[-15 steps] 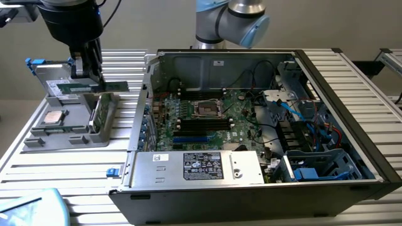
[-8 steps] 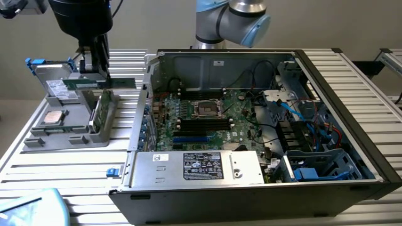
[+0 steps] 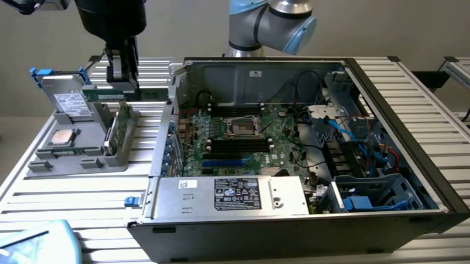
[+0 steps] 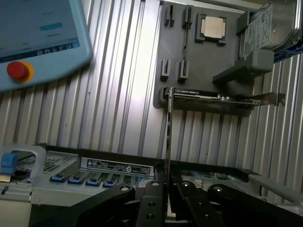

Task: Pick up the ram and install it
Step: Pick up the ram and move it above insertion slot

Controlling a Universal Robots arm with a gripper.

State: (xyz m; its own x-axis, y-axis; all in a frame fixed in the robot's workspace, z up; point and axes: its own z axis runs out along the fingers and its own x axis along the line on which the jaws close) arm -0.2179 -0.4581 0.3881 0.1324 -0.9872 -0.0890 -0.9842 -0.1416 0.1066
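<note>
The ram [image 3: 125, 93], a narrow green stick, hangs level above the grey holder tray [image 3: 44, 162] at the exterior view's left. My gripper [image 3: 122, 81] is shut on it from above. In the wrist view the ram [image 4: 168, 142] shows edge-on as a thin strip rising from between the black fingers [image 4: 151, 198] of the gripper [image 4: 166, 191]. The open computer case [image 3: 411, 104] lies to the exterior view's right, its motherboard [image 3: 279, 135] facing up with dark memory slots [image 3: 236, 144] beside the processor socket [image 3: 242, 127].
The tray carries a square silver processor chip [image 3: 63, 137], a hard drive [image 3: 71, 103] and a taller green card with a metal bracket [image 3: 118, 131]. A teach pendant [image 4: 38, 33] with a red button lies on the slatted table. The case's side wall [image 3: 170, 110] stands between tray and motherboard.
</note>
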